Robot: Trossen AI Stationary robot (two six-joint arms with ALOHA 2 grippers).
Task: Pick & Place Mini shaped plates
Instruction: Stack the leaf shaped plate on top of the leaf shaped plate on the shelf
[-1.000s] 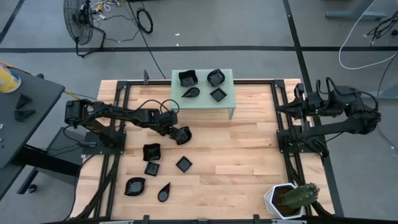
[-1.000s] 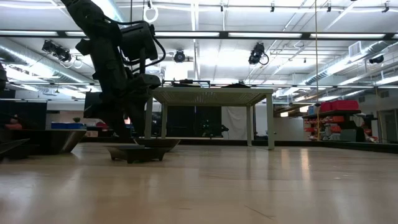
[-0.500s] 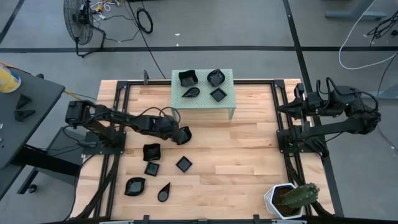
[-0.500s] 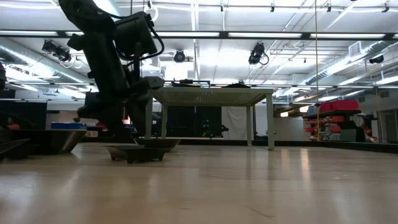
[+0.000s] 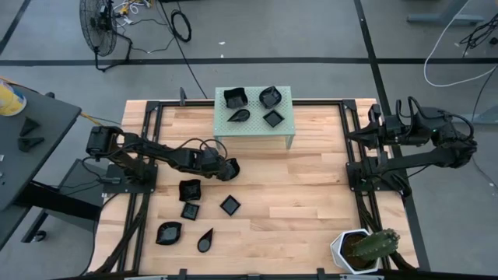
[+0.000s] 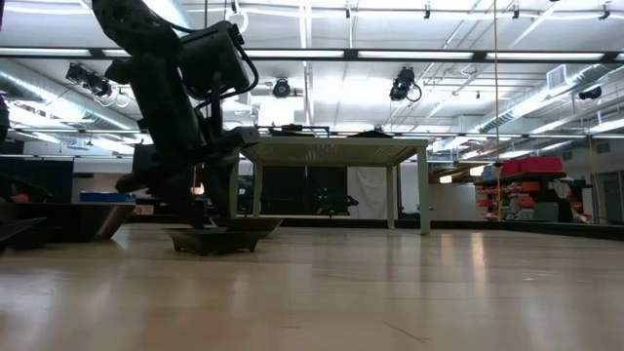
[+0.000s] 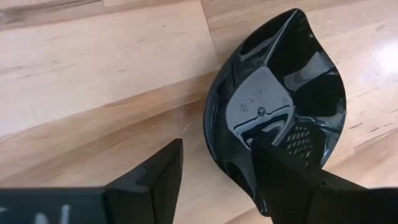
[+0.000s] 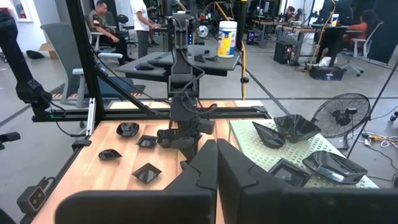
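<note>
Teardrop plate, glossy black, on my surface left of centre in the high view. My left gripper is down at it, fingers parted and empty, one finger over its rim, the other outside. Its long axis runs toward the upper right of my wrist view. My right gripper waits closed at the right edge, far off.

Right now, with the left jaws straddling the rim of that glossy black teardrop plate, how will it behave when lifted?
The glossy black teardrop plate mirrors the lights, so it may slip. Its thin raised rim looks rigid, probably brittle. The left gripper, jaws open, grips off-centre, so it could tilt.
</note>
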